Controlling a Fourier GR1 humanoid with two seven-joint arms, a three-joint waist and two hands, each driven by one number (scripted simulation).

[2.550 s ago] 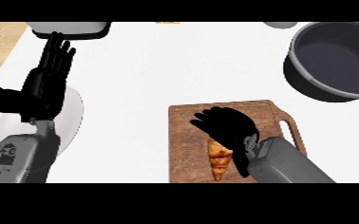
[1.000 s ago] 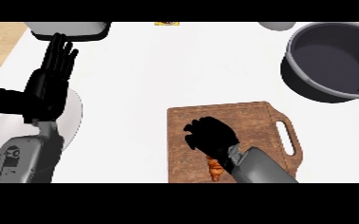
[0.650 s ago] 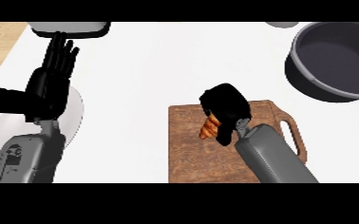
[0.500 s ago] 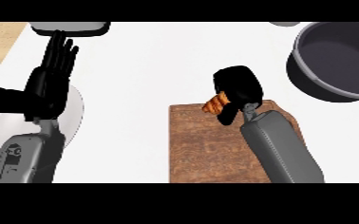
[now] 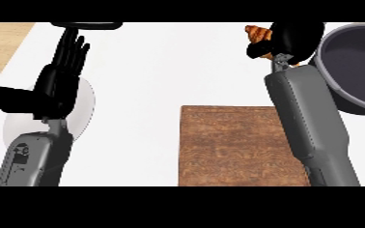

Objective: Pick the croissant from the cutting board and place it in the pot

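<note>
My right hand point(image 5: 294, 38) is raised near the top right, its fingers curled round the golden-brown croissant point(image 5: 257, 35), which pokes out on the hand's left side. The hand hangs just left of the dark grey pot point(image 5: 345, 63), close to its rim. The wooden cutting board point(image 5: 235, 147) lies bare below, partly covered by my right forearm. My left hand point(image 5: 58, 77) rests open at the left, fingers pointing up.
A pale round plate point(image 5: 84, 107) lies under my left hand. A dark object point(image 5: 89, 25) sits at the top left edge. A strip of wooden floor point(image 5: 14, 36) shows beyond the white counter's left edge.
My right hand closed on the croissant, lifted it off the cutting board and carried it up and right to the pot's left rim. The left hand stayed still.
</note>
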